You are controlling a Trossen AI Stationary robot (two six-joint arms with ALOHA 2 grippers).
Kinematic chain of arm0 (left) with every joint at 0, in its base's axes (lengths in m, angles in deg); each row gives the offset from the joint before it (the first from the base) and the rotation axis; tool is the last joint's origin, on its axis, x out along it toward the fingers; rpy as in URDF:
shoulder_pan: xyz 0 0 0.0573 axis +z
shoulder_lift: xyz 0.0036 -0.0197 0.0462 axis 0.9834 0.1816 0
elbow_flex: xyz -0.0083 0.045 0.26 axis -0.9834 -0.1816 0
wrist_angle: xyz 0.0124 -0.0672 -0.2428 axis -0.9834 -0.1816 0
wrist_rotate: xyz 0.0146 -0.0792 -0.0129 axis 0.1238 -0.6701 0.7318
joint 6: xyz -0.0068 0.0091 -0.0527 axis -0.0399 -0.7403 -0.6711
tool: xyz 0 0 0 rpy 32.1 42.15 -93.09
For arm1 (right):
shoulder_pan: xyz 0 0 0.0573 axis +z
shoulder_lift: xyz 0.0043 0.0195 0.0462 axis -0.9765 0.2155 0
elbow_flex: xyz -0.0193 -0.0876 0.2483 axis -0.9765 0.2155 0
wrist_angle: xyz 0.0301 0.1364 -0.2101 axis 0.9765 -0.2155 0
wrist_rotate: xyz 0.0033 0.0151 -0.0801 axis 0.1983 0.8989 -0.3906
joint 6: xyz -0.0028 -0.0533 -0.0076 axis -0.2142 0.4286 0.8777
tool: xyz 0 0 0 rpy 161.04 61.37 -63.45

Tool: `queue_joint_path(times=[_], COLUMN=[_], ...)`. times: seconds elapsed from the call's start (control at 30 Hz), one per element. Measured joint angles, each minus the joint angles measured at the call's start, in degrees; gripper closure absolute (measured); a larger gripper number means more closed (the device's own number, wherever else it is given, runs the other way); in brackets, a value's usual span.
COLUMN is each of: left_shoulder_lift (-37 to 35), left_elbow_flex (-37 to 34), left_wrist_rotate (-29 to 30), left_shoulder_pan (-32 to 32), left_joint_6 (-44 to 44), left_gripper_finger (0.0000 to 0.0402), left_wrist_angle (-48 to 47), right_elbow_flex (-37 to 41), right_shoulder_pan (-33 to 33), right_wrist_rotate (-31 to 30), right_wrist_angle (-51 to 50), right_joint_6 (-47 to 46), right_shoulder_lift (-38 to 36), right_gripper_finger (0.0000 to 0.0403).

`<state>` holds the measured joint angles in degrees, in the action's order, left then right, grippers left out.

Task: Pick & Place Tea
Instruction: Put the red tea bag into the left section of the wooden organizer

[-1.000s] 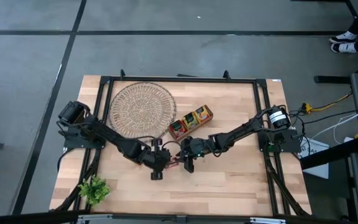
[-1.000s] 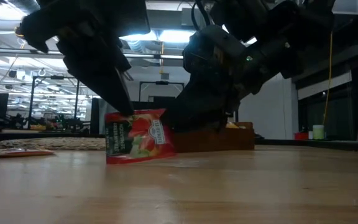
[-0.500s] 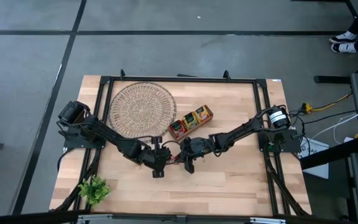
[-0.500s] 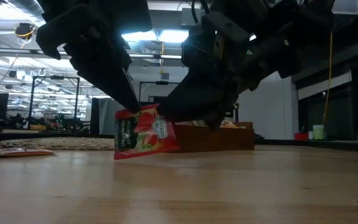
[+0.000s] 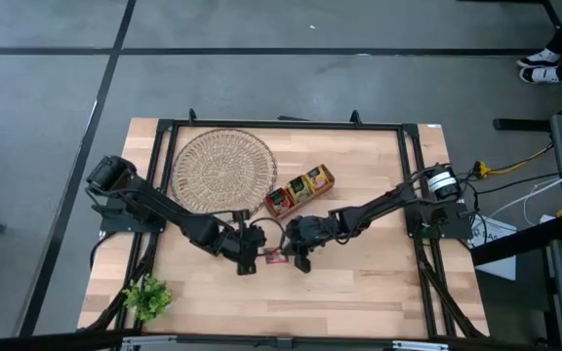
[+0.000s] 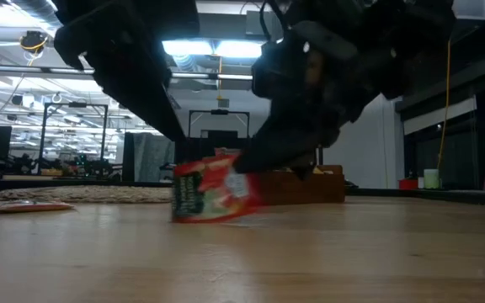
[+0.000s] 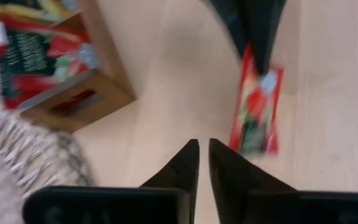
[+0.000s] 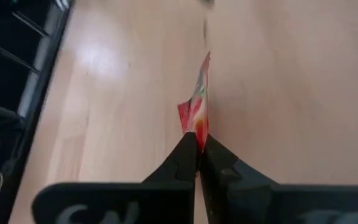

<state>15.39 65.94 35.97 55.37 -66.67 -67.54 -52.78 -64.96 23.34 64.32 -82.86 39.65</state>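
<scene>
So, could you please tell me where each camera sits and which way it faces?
High view: overhead, straight down; both arms, left gripper, right gripper.
Low view: table height, level across table; both arms from below.
Left wrist view: past its own near-shut fingers toward the red sachet and wooden tray.
Right wrist view: past its gripper, shut on the sachet.
All four views share the sachet.

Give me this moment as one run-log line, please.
phase: handover | right gripper: shut on red tea sachet | left gripper: released, nearly shut, beside it | tray: part filled
</scene>
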Motion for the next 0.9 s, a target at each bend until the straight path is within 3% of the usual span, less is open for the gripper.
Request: queue_joint_path(times=[0.1,0.2,0.3,0.47,0.6,0.73,0.9], left_shoulder_lift=[-2.43,-5.43,-7.92,-11.29,-12.46,-12.36,-12.29], left_elbow_flex=[-0.02,-1.79,-5.99,-15.6,-23.29,-30.86,-36.09], left_wrist_rotate=[2.05,8.24,14.14,14.75,11.38,5.19,-3.88], left_shoulder_pan=[-0.11,-1.57,-3.58,-3.54,-1.19,2.75,9.18], left_joint_6=[-2.3,-2.82,-3.03,-3.88,0.1,2.64,1.74], left_gripper_finger=[0.0347,0.0324,0.0304,0.0283,0.0276,0.0274,0.0278], left_wrist_angle=[-3.93,-2.81,3.28,20.46,42.35,63.38,78.68], right_elbow_flex=[0.04,0.42,2.68,9.86,15.08,17.58,16.14], right_shoulder_pan=[0.11,0.59,1.11,1.48,1.38,0.99,0.63], right_wrist_rotate=[-0.71,-3.82,-6.13,-11.9,-16.23,-16.76,-16.51], right_wrist_angle=[-6.75,-10.8,-12.56,-10.05,1.02,8.75,10.06], right_joint_6=[0.52,1.97,2.87,1.5,1.95,3.99,7.11], right_shoulder_lift=[-3.53,-7.82,-12.51,-20.82,-25.55,-26.93,-26.95], right_gripper_finger=[0.0394,0.0396,0.0396,0.0396,0.0396,0.0396,0.0396])
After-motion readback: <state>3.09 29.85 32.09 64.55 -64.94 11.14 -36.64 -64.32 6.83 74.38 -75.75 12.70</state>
